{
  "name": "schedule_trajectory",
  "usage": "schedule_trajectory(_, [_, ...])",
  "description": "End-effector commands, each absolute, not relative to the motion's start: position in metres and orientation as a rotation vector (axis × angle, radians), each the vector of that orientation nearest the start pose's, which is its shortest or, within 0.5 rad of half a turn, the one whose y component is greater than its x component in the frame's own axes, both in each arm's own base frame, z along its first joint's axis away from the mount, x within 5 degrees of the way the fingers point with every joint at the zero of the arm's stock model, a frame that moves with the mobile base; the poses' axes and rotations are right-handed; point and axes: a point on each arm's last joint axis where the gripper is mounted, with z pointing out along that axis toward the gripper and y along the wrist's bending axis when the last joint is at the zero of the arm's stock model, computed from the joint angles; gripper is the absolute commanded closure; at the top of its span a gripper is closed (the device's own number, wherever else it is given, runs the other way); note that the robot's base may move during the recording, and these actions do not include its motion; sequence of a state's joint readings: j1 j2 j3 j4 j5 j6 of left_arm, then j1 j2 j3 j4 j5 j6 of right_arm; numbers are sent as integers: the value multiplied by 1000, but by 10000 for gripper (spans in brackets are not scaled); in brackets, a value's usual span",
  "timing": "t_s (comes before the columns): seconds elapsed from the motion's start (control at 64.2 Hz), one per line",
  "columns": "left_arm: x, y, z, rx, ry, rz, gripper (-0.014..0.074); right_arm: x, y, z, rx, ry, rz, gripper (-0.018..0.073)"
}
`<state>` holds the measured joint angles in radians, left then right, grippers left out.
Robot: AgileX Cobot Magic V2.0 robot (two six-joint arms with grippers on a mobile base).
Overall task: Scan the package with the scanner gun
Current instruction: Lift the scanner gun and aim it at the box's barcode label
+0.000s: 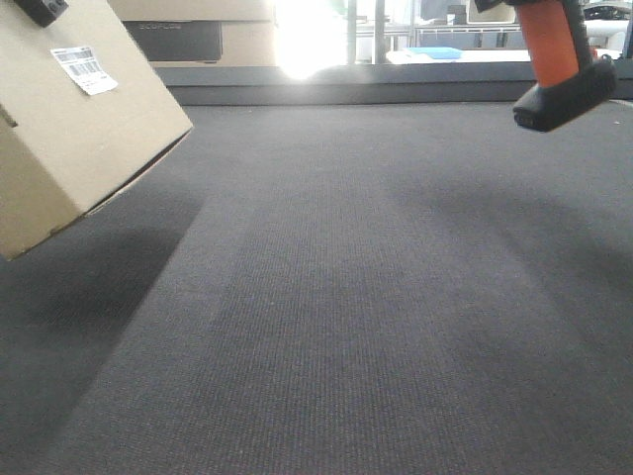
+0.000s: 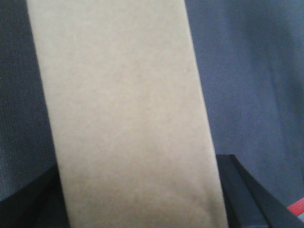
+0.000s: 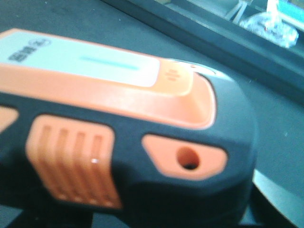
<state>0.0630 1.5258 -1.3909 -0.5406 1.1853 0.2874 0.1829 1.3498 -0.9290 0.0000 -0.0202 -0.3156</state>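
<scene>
1. The package (image 1: 69, 129) hangs at the left of the front view. It is lifted clear of the dark grey counter (image 1: 376, 297) and tilted, so that its lower corner points down at the left edge of the view.
2. A small white barcode sticker (image 1: 84, 69) sits high on the box face that is turned toward the camera and the right.
3. The left tool (image 2: 137, 204) is clenched on the package. In the left wrist view plain tan cardboard fills the middle, with black fingers (image 2: 244, 190) pressed against both of its sides at the bottom.
4. The scanner gun (image 1: 559, 69) is aloft at the top right of the front view, well apart from the package. Only its orange handle (image 1: 547, 40) and flat black foot (image 1: 566, 99) show, with the foot lowest and slanted.
5. The right wrist view is filled by the scanner's black and orange head (image 3: 142, 142), seen very close and blurred.
6. The right tool is largely hidden beneath the scanner. It grasps the scanner, which touches nothing else.
7. A wider tan box (image 1: 188, 40) with a dark panel stands at the far edge of the counter.
</scene>
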Motion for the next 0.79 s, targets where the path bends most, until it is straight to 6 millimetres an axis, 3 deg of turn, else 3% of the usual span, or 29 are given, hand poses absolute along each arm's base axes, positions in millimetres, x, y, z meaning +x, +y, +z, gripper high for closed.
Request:
schedule_trajectory(0.0, [307, -25, 348, 137, 2629, -649, 708, 301, 56, 333, -497, 1746, -131, 713])
schedule_trajectory(0.576, [307, -25, 348, 139, 2631, -647, 708, 302, 56, 333, -514, 1744, -143, 713])
schedule_trajectory(0.779, [307, -25, 348, 139, 2631, -647, 708, 302, 55, 333, -342, 1783, -19, 713])
